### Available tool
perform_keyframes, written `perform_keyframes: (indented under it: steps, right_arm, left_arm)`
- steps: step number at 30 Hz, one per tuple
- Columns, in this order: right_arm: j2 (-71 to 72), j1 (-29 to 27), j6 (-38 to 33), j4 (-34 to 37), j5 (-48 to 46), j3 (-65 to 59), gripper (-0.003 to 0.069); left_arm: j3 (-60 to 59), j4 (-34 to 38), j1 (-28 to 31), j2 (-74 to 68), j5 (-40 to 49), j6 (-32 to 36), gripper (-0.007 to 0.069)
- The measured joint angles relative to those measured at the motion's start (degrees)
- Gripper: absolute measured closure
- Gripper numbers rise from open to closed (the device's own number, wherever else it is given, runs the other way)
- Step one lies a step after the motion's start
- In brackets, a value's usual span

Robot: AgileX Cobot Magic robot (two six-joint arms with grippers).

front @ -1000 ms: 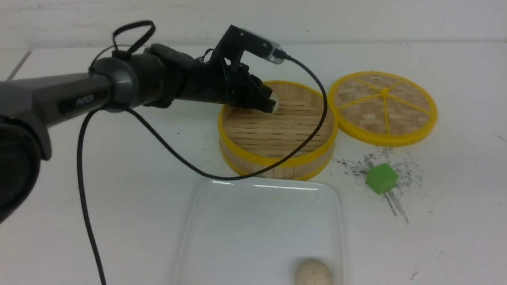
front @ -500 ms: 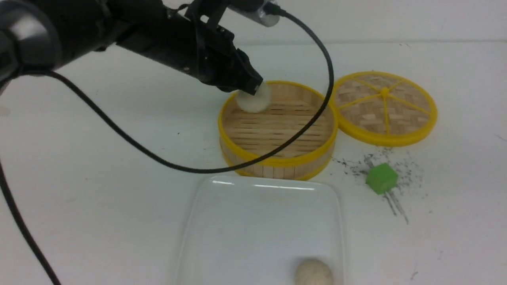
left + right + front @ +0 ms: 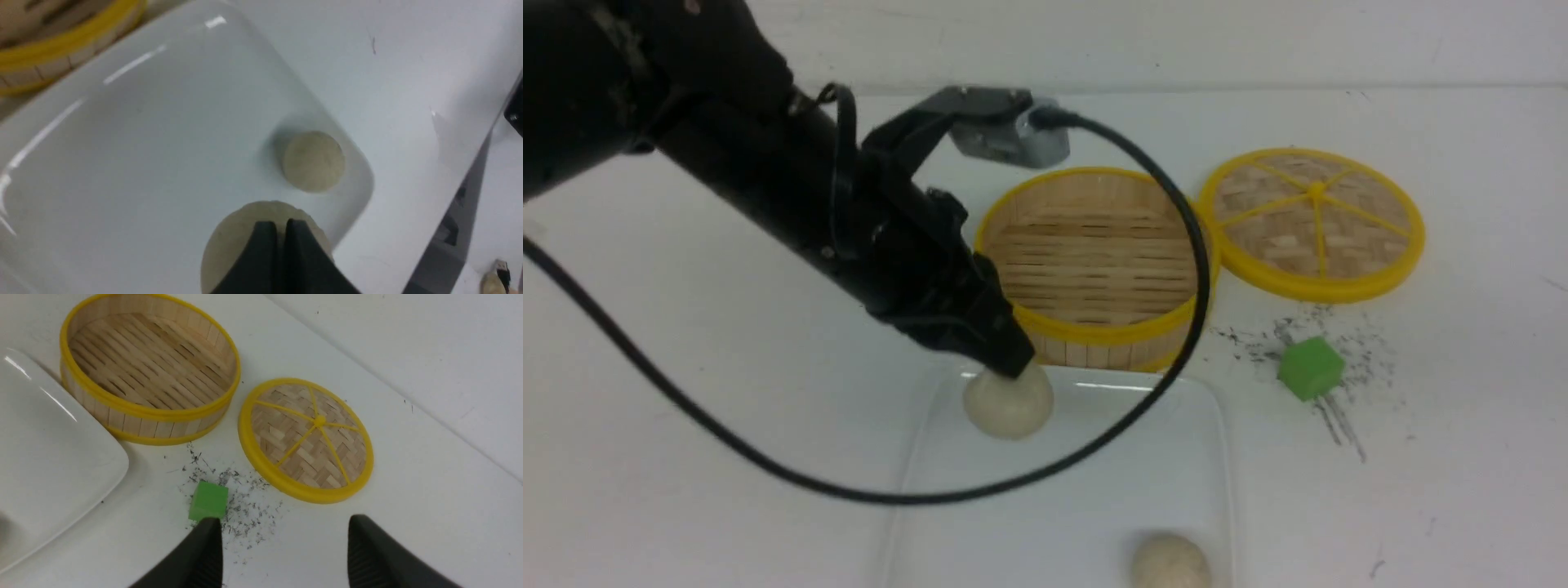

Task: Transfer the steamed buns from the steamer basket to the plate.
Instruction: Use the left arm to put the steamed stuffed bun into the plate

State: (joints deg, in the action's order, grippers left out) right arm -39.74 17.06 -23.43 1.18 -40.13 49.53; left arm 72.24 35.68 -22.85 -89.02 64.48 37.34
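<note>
Front view, gripped bun [image 3: 1009, 402] over plate [image 3: 1062, 490], near far edge

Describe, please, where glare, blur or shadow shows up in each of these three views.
Front view: soft throughout, and the plate nearly melts into the white table, with a glare streak along its far edge. Left wrist view: bright streaks on the plate, a soft shadow beside the lying bun, the held bun blurred by closeness. Right wrist view: sharpest; the basket slats read clearly.
</note>
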Motion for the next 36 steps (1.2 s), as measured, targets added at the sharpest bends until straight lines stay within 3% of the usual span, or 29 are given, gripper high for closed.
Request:
perform_keyframes:
  steps: [6, 9, 19, 36]
  right_arm:
    - [2.3, 0.0, 0.0, 0.0, 2.2, -2.6, 0.0239]
    - [3.4, 0.0, 0.1, 0.0, 2.2, -3.3, 0.0239]
    - [4.3, 0.0, 0.2, 1.4, 2.3, -3.4, 0.0239]
    - [4.4, 0.0, 0.2, 2.1, 2.4, -3.4, 0.0239]
  left_arm:
    - [-12.6, 0.2, -6.3, 2.9, -6.3, 0.0, 0.06]
    - [-18.8, 0.9, -8.7, 2.9, -14.6, 0.1, 0.06]
    - [-24.1, 3.1, -9.3, 2.9, -30.9, 4.6, 0.0599]
    - [-29.4, 3.6, -9.3, 0.0, -37.7, 4.9, 0.059]
